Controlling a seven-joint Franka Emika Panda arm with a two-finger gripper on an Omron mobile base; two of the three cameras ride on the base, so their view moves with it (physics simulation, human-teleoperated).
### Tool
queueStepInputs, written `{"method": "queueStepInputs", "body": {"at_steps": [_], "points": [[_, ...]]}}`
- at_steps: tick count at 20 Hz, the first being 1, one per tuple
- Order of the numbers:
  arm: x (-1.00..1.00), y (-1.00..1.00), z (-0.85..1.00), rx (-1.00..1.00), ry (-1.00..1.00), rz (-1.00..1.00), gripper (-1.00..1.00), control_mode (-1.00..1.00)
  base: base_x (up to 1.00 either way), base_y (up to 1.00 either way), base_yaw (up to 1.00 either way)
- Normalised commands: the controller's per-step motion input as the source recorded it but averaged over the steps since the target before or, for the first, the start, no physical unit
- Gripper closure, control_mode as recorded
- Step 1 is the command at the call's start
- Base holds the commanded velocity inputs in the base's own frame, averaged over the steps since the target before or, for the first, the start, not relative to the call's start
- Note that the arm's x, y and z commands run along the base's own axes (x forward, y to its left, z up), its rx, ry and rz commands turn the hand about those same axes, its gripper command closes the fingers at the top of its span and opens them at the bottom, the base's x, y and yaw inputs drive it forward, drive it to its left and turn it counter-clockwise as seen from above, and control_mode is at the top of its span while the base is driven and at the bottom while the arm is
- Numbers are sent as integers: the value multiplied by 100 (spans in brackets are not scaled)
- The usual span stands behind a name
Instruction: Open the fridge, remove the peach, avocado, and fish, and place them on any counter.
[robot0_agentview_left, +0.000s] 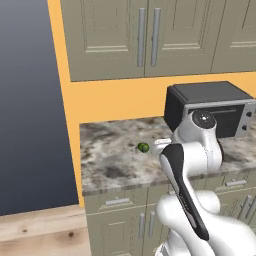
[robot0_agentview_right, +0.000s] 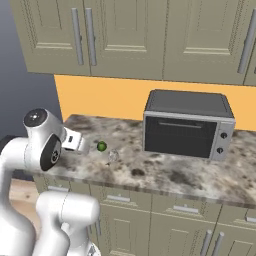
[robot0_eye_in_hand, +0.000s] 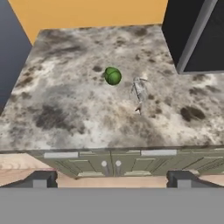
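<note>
Avocado (robot0_eye_in_hand: 113, 75) round, counter (robot0_eye_in_hand: 65, 109) mottled granite

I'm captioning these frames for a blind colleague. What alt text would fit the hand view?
Looking down on a mottled granite counter where a small green avocado sits beside a pale silvery fish. A dark toaster oven stands at the upper right, beige cabinet fronts run below the counter edge, and the two fingers stand wide apart, holding nothing.
</note>
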Motion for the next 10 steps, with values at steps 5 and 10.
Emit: {"method": "queueStepInputs", "body": {"at_steps": [5,10], "points": [[-17,0,0,0,0,0,-100,100,-57,-5,0],[0,0,0,0,0,0,-100,100,-100,-49,-6]]}}
